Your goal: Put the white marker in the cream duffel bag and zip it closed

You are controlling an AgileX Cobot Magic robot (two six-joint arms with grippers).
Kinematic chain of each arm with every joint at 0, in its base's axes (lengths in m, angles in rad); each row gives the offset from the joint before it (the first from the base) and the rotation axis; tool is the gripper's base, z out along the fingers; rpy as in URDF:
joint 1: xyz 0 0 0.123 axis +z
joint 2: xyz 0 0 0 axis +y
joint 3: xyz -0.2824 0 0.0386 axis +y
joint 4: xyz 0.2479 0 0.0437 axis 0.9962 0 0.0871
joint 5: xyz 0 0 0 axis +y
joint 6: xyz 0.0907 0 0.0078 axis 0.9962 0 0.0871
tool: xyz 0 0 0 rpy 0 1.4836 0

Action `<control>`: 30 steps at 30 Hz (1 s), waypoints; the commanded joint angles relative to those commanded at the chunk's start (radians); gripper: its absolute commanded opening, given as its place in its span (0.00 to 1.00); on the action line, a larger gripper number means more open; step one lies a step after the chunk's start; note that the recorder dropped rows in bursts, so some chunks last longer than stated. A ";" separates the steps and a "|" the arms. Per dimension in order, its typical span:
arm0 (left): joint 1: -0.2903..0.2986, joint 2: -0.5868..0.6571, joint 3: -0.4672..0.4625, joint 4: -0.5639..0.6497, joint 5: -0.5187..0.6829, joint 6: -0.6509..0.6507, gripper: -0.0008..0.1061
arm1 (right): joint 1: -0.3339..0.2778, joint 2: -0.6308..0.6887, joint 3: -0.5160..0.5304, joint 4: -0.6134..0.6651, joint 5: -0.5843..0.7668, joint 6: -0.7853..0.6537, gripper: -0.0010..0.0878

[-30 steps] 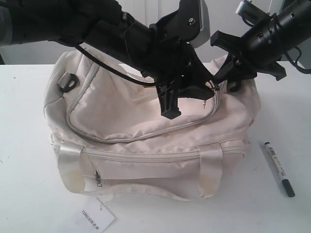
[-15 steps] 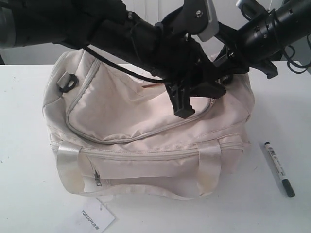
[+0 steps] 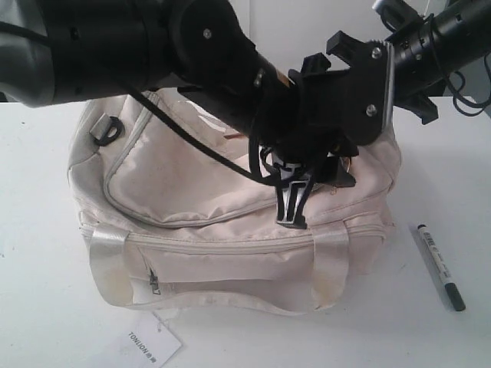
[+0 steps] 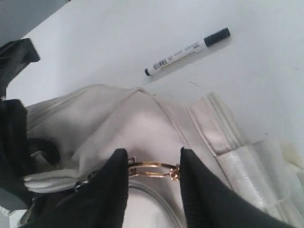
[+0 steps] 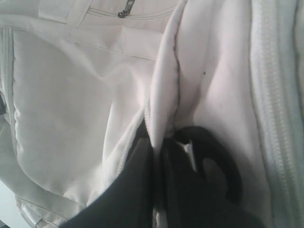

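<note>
White marker (image 3: 440,266) lies capped on the table (image 3: 46,307), at about 4 o'clock from the cream duffel bag (image 3: 192,184) and apart from it, so nothing has gone in yet. The bag sits at the middle of the table with its curved top zip running open as far as shows; the opening and lining are visible. Its gold ring zipper pull (image 4: 154,164) is at the bag's 2 o'clock end, and the left gripper (image 4: 153,156) has its two fingers closed across that ring, one on each side. The right gripper (image 5: 159,147) pinches a fold of cream fabric at the same end, probably to brace the bag. I judge this an early stage: opening the zip is in hand, while picking up the marker, dropping it in and zipping closed all remain.
</note>
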 joint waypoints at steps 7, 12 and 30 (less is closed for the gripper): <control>-0.002 0.002 0.000 0.000 0.064 0.002 0.01 | 0.000 0.000 0.000 0.013 -0.002 0.000 0.01; -0.002 0.027 0.000 0.000 0.123 0.008 0.01 | 0.000 0.000 0.000 0.019 -0.004 -0.005 0.01; 0.000 0.050 0.000 0.192 0.310 -0.150 0.01 | -0.002 0.000 0.000 0.017 -0.017 -0.022 0.01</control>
